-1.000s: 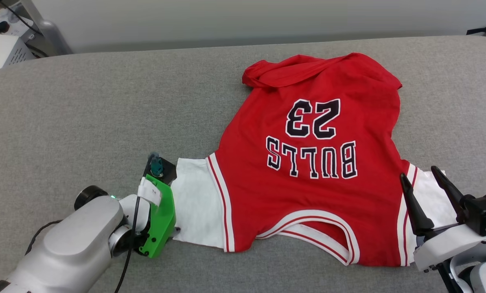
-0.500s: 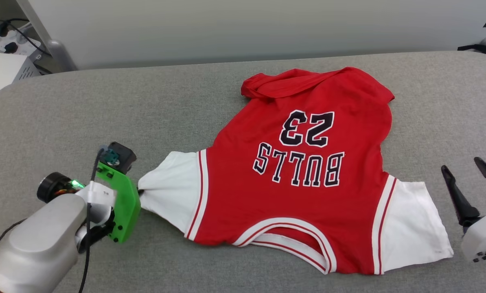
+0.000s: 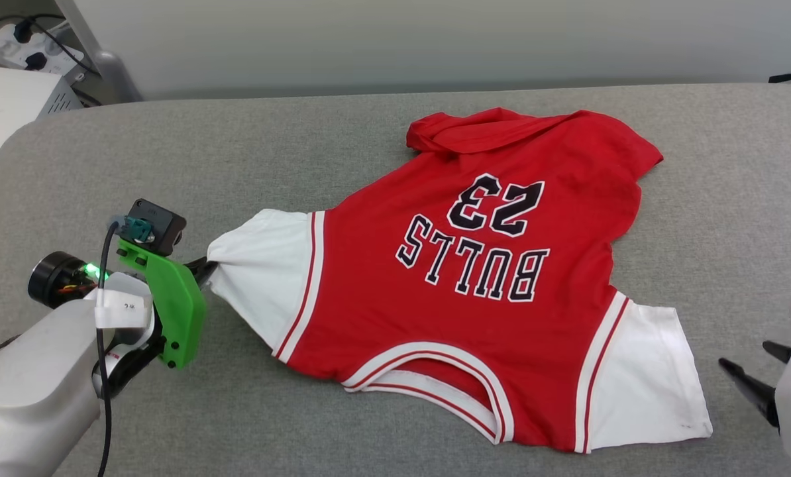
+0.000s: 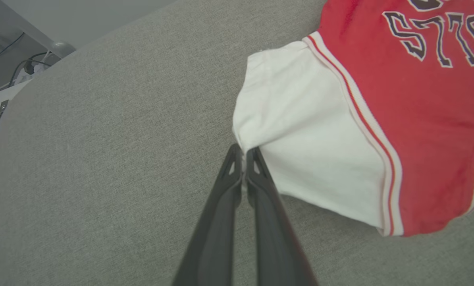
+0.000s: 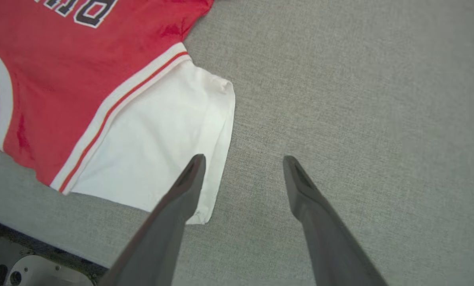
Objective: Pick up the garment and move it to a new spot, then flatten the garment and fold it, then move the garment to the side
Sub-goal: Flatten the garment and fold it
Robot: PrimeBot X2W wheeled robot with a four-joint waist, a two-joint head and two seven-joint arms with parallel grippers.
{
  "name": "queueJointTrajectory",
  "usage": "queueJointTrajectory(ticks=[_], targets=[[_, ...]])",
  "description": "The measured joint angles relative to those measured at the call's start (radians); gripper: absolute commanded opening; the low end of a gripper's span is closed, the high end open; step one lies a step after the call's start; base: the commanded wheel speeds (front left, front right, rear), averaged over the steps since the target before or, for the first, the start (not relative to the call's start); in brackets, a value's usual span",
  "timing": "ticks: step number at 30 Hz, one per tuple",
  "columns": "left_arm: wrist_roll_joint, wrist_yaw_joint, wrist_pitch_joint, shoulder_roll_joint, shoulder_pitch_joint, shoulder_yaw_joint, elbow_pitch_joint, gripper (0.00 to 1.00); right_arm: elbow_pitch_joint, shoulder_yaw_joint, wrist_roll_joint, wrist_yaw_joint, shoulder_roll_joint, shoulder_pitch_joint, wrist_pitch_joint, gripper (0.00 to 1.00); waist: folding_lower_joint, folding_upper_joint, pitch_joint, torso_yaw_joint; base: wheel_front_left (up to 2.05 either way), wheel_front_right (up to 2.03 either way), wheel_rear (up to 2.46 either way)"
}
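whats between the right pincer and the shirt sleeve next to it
Only bare grey cushion, seen in the head view, between the right pincer and the white sleeve.

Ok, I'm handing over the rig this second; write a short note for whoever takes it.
Left gripper: shut on the garment, pinching the edge of one white sleeve.
Right gripper: open, holding nothing, near the other sleeve.
Garment: on the grey surface, print up, far hem folded over.
Done: one sleeve gripped.
Left: flatten, fold, move aside.
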Motion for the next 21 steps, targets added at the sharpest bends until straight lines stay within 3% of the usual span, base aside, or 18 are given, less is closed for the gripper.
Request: queueJointTrajectory(ticks=[4, 9, 16, 20, 21], targets=[[0.003, 0.012, 0.0, -0.002, -0.001, 0.0, -0.026, 0.0, 0.056, 0.056, 0.032, 0.0, 0.001, -0.015, 0.061, 1.0, 0.0, 0.0, 0.018, 0.012, 0.0, 0.0, 0.0], [0.009, 0.014, -0.009, -0.006, -0.005, -0.001, -0.035, 0.0, 0.144, 0.121, 0.045, 0.0, 0.032, -0.046, 0.059, 1.0, 0.0, 0.0, 0.042, 0.028, 0.0, 0.0, 0.0], [0.009, 0.02, -0.028, -0.015, -0.006, 0.0, -0.031, 0.0, 0.27, 0.232, 0.045, -0.001, 0.056, -0.087, 0.001, 1.0, 0.0, -0.0001, 0.069, 0.045, 0.0, 0.0, 0.0], [0.009, 0.02, -0.042, -0.022, -0.007, 0.001, -0.018, 0.0, 0.328, 0.283, 0.045, -0.001, 0.065, -0.112, -0.086, 1.0, -0.0001, -0.0001, 0.073, 0.048, 0.0, 0.0, 0.0], [0.009, 0.02, -0.049, -0.023, -0.007, 0.002, -0.015, 0.0, 0.341, 0.297, 0.046, -0.001, 0.067, -0.117, -0.109, 0.5, 0.0, -0.0001, 0.07, 0.048, 0.0, 0.0, 0.0]])
